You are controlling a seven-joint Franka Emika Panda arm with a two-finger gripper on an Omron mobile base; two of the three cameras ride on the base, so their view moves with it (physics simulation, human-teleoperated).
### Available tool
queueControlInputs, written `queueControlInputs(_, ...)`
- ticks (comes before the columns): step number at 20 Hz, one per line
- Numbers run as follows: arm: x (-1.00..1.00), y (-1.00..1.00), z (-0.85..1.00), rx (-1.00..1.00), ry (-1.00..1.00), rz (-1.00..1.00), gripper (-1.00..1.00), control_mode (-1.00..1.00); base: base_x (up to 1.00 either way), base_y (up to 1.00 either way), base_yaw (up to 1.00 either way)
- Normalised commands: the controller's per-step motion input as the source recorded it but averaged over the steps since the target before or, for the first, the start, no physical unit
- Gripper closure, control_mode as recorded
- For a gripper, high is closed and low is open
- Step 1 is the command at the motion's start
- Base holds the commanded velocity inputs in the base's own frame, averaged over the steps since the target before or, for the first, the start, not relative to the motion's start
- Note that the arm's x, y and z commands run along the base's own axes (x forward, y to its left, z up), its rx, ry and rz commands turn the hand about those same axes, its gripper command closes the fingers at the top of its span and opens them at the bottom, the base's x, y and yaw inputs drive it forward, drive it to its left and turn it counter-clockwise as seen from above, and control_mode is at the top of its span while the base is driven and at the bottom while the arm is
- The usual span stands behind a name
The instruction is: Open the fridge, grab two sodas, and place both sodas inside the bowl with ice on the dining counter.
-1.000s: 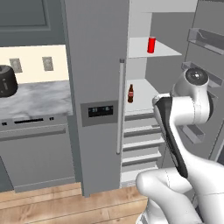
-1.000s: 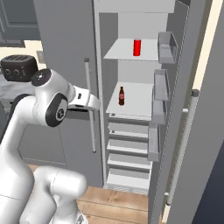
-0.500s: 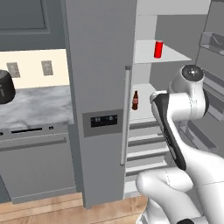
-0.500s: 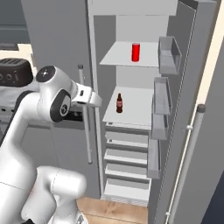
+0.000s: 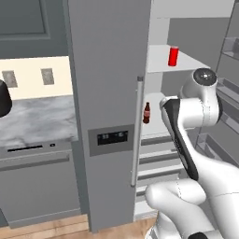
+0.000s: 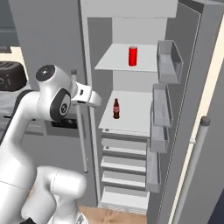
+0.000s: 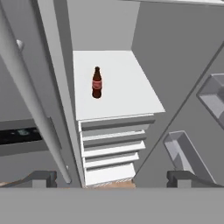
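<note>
The fridge (image 6: 183, 57) door is open so the wide-open, empty gripper (image 7: 111, 177) at the bottom can reach the bottle (image 7: 96, 82) in the middle

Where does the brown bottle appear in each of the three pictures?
Left base view: brown bottle at centre, on the middle shelf beside the closed door's edge.
Right base view: at centre, on the middle shelf.
Hand view: upper left of centre, on the white shelf.
Shared landmark: the stacked drawers under that shelf.
</note>
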Motion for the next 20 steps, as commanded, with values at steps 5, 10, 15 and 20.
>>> queueControlInputs(5, 0.0, 0.0, 0.0, 0.0, 0.0, 0.0, -1.0, 1.0, 0.32, 0.03, -0.19)
queueControlInputs(10, 0.0, 0.0, 0.0, 0.0, 0.0, 0.0, -1.0, 1.0, 0.22, 0.01, -0.2)
queueControlInputs(15, 0.0, 0.0, 0.0, 0.0, 0.0, 0.0, -1.0, 1.0, 0.34, 0.06, -0.2)
queueControlInputs(20, 0.0, 0.0, 0.0, 0.0, 0.0, 0.0, -1.0, 1.0, 0.38, 0.11, -0.18)
